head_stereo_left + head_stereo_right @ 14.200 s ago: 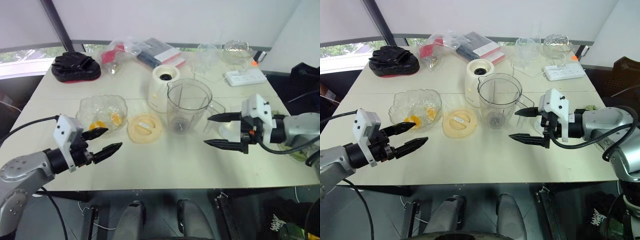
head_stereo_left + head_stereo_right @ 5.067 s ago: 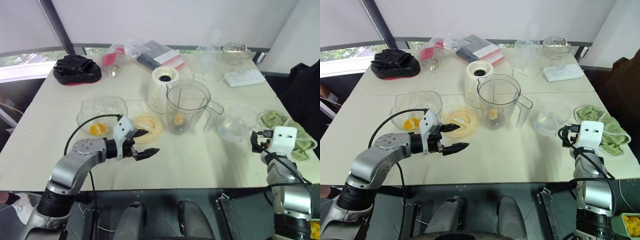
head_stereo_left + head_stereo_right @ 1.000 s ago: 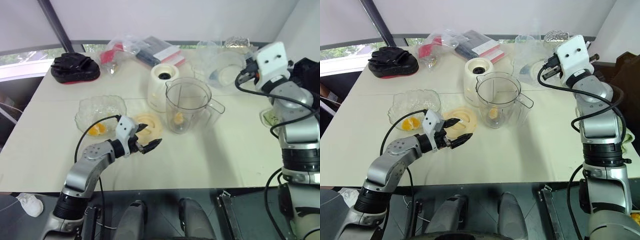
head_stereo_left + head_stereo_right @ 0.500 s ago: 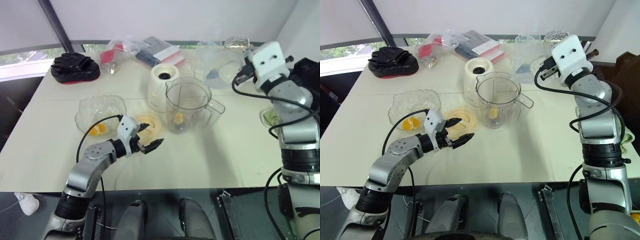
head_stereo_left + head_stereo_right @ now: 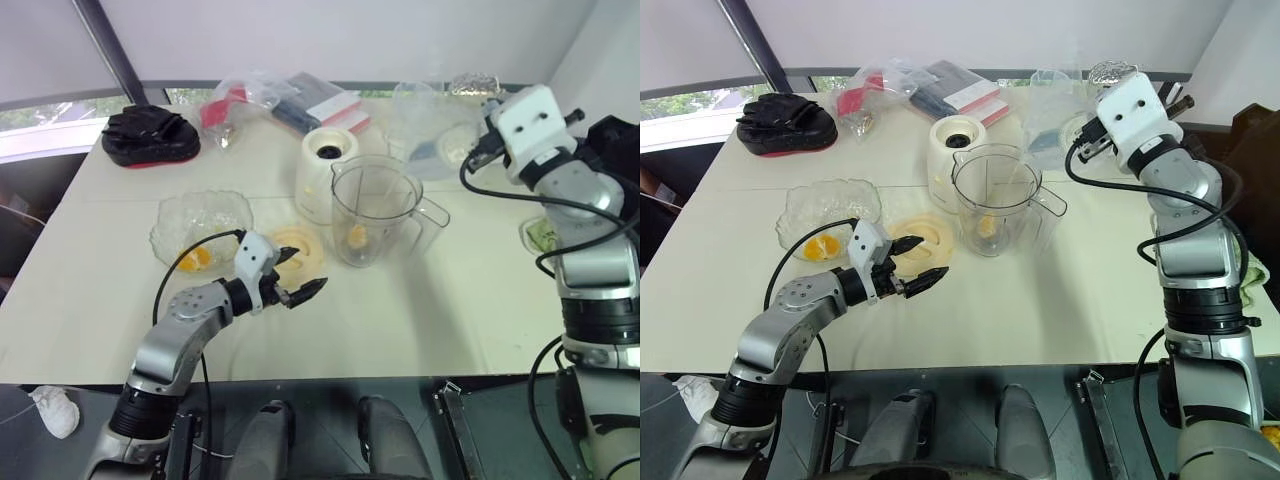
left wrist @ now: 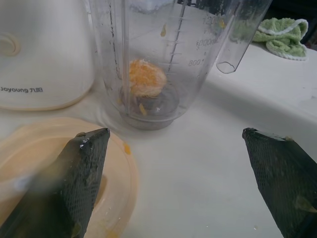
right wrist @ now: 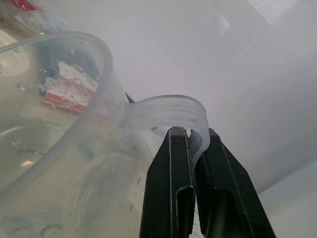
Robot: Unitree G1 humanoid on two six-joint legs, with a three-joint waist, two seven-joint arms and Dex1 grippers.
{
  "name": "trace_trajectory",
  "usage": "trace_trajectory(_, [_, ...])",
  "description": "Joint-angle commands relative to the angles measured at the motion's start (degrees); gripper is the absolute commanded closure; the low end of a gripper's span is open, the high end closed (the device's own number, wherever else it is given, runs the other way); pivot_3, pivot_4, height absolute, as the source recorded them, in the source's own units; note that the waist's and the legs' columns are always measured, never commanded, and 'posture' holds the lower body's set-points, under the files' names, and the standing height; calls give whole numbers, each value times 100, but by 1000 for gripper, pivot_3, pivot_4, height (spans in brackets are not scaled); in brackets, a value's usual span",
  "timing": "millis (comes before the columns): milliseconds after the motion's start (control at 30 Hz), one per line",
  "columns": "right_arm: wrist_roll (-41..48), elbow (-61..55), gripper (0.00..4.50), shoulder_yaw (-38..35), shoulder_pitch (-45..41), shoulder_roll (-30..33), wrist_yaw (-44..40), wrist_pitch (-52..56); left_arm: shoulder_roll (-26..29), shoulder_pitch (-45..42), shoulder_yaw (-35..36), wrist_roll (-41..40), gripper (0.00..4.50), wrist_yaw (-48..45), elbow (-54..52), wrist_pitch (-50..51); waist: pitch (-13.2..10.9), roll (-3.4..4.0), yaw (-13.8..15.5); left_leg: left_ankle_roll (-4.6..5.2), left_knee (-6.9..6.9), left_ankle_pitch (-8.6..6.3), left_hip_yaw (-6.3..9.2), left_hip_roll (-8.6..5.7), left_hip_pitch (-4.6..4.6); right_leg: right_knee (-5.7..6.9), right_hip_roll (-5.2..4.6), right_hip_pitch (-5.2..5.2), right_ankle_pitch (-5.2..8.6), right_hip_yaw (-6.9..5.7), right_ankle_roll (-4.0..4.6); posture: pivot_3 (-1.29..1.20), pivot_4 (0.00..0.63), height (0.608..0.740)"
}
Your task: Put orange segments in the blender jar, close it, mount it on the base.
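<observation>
The left jaws stand wide open and empty, low over the counter (image 5: 420,320), with one finger above the edge of the yellow lid (image 6: 34,148). They point at the blender jar (image 5: 375,210), which stands open-topped on the counter just in front of the white base (image 5: 328,165), one orange segment (image 6: 147,78) at its bottom. Left of the lid a glass bowl (image 5: 205,215) holds another orange piece (image 5: 197,258), and the right jaws are pinched tight on the handle (image 7: 168,106) of a clear plastic cup (image 7: 54,148), held up in the air behind and right of the jar.
</observation>
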State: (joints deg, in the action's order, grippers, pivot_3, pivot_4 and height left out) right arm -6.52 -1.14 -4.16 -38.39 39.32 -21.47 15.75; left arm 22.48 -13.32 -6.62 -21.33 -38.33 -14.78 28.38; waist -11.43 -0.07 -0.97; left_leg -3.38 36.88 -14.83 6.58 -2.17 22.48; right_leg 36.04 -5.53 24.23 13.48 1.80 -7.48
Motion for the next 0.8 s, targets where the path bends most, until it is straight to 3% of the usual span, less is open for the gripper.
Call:
trace_trajectory(33, [2, -414, 4468, -148, -161, 55, 29, -171, 4, -64, -8, 7, 0, -18, -176, -65, 0, 0, 0, 0, 0, 0, 0, 0, 0, 0, 0, 0, 0, 0, 0, 0, 150, 740])
trace_trajectory(400, [265, -495, 4468, -403, -100, -198, 164, 350, 18, -88, -9, 9, 0, -42, -155, -65, 0, 0, -5, 0, 0, 0, 0, 0, 0, 1, 0, 0, 0, 0, 0, 0, 150, 740])
trace_trajectory(800, [1977, -931, 4468, -2166, -467, -1430, 1144, 3246, 51, -130, -3, -20, 0, -75, -118, -46, 1, 0, 13, 0, 2, 0, 2, -1, 1, 3, 0, 0, -1, 0, 1, 0, 150, 740])
